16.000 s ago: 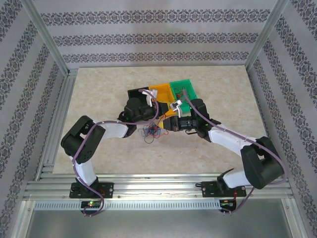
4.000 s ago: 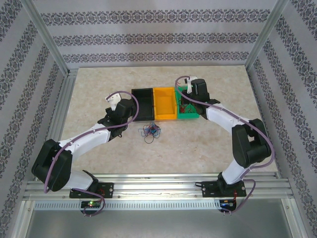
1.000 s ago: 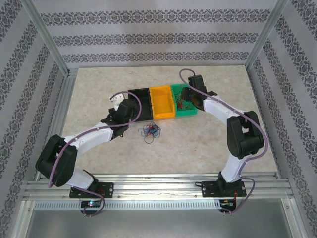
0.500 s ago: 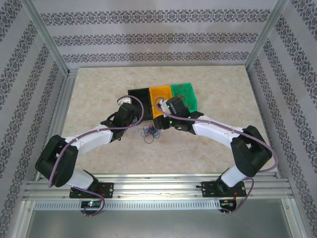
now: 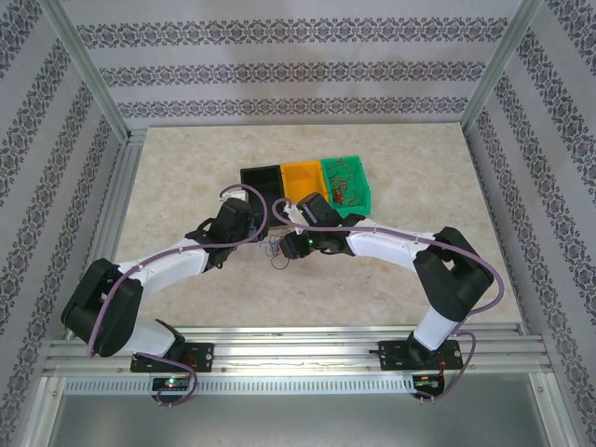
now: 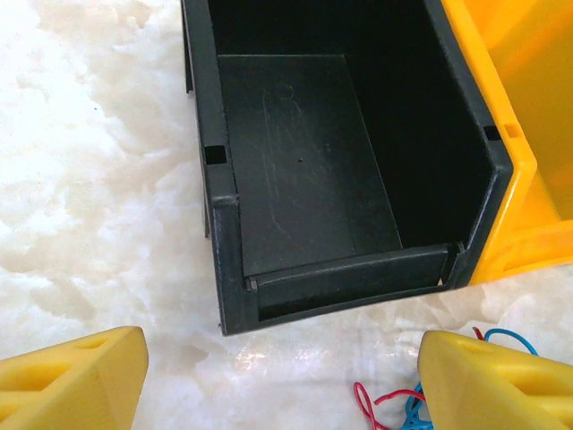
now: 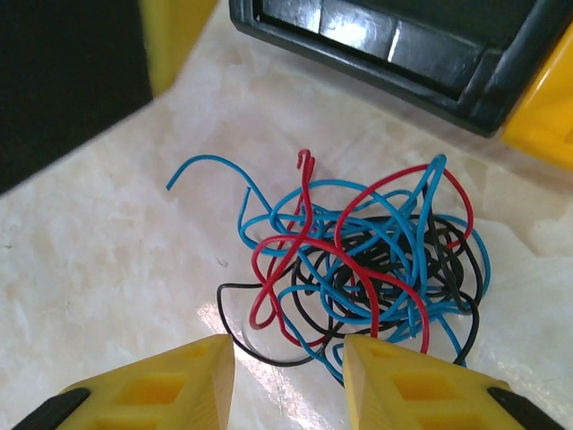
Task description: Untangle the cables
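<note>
The cables [image 7: 358,260] are a small tangle of thin red, blue and black wires on the table just in front of the black bin [image 7: 385,45]. In the top view the cables [image 5: 278,250] lie between the two wrists. My right gripper [image 7: 286,354] is open just above the tangle's near edge, with a black wire loop in its gap. My left gripper [image 6: 282,358] is wide open over bare table in front of the black bin [image 6: 304,170]. Red and blue wire ends [image 6: 394,399] lie by its right finger [image 6: 492,376]. The right gripper [image 5: 294,244] and left gripper [image 5: 259,235] flank the tangle.
Three small bins stand in a row behind the tangle: black [image 5: 259,177], yellow [image 5: 300,175] and green [image 5: 346,182], the green one with some thin wires inside. The left gripper's yellow finger [image 7: 175,36] stands close beside the tangle. Aluminium frame posts edge the table.
My right arm has swung from the green bin down and left to the tangle. My left gripper has edged nearer to the cables. The tangle has stayed in place.
</note>
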